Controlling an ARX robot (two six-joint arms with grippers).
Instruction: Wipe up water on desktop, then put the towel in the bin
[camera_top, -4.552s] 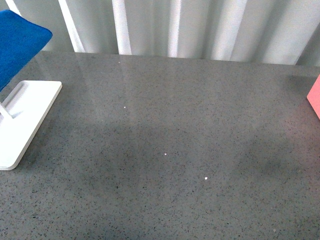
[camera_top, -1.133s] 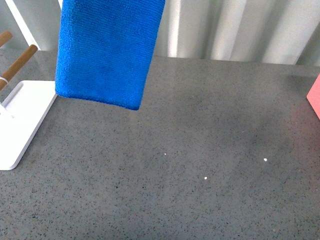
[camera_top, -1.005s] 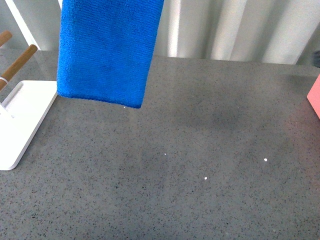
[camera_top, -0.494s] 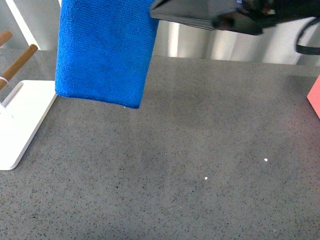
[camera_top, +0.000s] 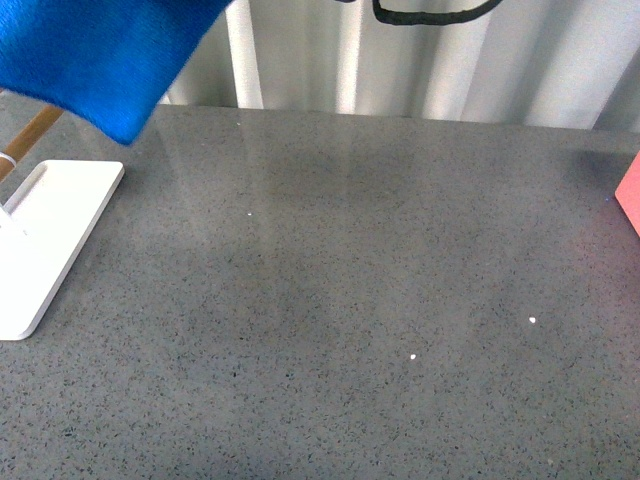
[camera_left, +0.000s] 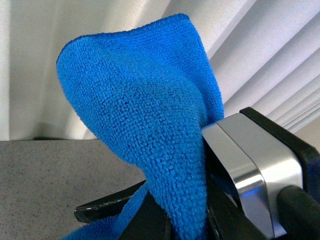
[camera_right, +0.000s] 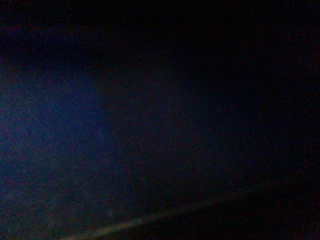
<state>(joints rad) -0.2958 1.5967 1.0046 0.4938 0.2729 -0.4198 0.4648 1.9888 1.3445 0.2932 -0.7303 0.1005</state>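
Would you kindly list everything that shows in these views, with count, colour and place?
desktop: one, dark grey and speckled, fills the front view
towel: one, bright blue, held in the air at far left
stand base: one, white, on the desktop at left
wooden rod: one, brown, above the stand base
specks: three, white, scattered on the desktop
pink object: one, cut off at the right edge
curtain: one, white, behind the desktop
cable: one, black, at the top
housing: one, silver and black, beside the towel; whose it is cannot be told
left gripper: one, black, shut on the towel
right gripper: its wrist view is dark
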